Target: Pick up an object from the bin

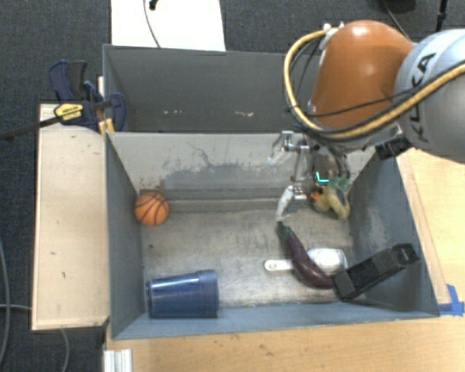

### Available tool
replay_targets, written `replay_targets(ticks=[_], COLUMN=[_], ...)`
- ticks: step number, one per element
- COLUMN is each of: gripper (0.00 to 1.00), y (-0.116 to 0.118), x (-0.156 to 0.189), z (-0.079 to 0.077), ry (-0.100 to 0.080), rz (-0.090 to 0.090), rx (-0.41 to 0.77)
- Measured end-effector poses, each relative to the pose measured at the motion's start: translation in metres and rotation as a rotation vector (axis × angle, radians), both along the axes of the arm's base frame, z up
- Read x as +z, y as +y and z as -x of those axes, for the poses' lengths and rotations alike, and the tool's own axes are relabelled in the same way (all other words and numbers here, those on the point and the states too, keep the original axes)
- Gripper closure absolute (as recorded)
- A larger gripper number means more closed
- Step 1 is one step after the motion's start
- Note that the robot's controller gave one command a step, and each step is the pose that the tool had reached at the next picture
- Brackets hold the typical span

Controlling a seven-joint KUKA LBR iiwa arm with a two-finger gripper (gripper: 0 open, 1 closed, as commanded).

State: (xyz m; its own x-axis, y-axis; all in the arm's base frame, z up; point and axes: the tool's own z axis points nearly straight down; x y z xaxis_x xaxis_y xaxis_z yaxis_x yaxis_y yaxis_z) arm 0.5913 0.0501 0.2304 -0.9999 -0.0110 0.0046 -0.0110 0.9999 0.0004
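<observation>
My gripper (305, 198) hangs open over the back right part of the bin. Its left fingertip (287, 202) stands just above the stem end of a dark purple toy eggplant (301, 257), which lies on the floor in front of it. Right beside the other finger, by the bin's right wall, lies a yellowish toy with a green top (335, 197); I cannot tell whether the finger touches it. A white flat piece (328, 259) lies across under the eggplant, sticking out on both sides.
A black bar-shaped thing (374, 271) leans in the front right corner. A blue cup (183, 294) lies on its side at the front left. A small orange basketball (151, 208) rests against the left wall.
</observation>
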Motion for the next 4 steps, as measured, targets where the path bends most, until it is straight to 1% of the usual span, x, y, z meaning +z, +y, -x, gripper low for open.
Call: replay_targets(ticks=[1, 2, 3, 4], gripper=[0.00, 0.00, 0.00, 0.00], y=[0.000, -0.039, -0.073, -0.090], x=[0.005, -0.067, -0.080, -0.105], z=[-0.001, 0.020, 0.047, 0.072], ry=[-0.009, -0.011, -0.002, -0.010], rz=[-0.001, 0.000, -0.002, 0.000], rx=[-0.002, 0.074, 0.293, 0.103])
